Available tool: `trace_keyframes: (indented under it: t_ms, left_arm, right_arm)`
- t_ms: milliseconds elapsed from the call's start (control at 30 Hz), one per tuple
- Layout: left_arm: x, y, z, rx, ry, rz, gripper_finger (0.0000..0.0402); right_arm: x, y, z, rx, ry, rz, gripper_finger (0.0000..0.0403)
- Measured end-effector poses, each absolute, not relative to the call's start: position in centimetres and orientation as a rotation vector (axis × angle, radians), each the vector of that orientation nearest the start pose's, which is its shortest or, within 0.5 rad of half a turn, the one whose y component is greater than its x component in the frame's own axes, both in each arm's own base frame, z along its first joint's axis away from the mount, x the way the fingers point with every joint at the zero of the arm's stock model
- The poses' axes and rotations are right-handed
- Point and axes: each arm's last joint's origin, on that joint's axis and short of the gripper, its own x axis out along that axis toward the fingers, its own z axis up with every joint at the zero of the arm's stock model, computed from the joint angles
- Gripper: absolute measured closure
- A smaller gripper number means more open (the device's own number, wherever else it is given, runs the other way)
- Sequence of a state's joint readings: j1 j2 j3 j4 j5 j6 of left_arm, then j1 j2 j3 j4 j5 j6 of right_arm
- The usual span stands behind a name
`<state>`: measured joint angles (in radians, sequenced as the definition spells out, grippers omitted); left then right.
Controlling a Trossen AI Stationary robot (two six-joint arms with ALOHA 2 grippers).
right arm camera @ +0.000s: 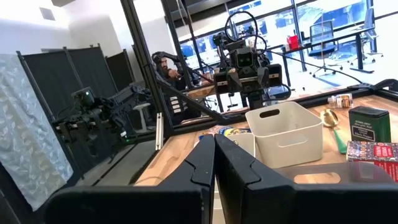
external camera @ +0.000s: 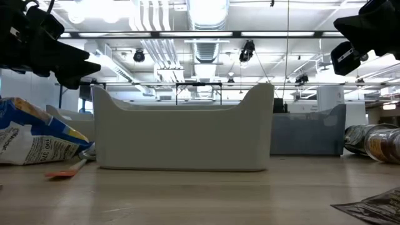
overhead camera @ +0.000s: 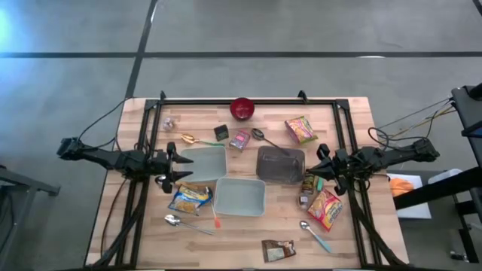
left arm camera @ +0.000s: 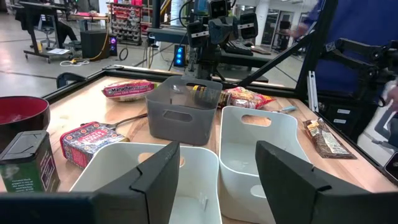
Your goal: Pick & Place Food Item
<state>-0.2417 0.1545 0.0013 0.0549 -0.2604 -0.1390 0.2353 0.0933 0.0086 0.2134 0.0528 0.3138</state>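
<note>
No food is picked up yet: the left gripper (overhead camera: 179, 167) hangs part open and empty by the table's left edge, over the white bin (overhead camera: 203, 163), and the right gripper (overhead camera: 320, 162) is shut tight with nothing in it near the right edge, beside the gray bin (overhead camera: 281, 165). I think the next move is for the right one, while the left one stays near the chip bag (overhead camera: 189, 198), which lies just in front of it, touching the other white bin (overhead camera: 240, 196). There is little room there, with a spoon (overhead camera: 181, 222) near the front edge and bins close by
</note>
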Motion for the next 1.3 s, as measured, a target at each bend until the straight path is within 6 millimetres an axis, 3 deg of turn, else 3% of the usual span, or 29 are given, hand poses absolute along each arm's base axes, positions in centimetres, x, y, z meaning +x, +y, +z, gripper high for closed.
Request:
trace_keyframes:
  t_ms: [933,1033,1167,1300]
  left_arm:
    - [10.4,-1.8,15.7,-0.115,0.094,0.025,0.0188]
    - [10.4,-1.8,15.7,-0.115,0.093,0.025,0.0188]
    - [10.4,-1.8,15.7,-0.114,0.094,0.025,0.0188]
    - [10.4,-1.8,15.7,-0.115,0.093,0.025,0.0188]
  right_arm:
    - [10.0,2.2,18.0,0.319,-0.108,0.194,0.0394]
    - [9.9,1.9,18.8,0.277,-0.199,0.104,0.0394]
    - [9.4,1.8,20.4,0.283,-0.362,0.116,0.0394]
    - [9.3,1.8,21.6,0.277,-0.307,0.115,0.0394]
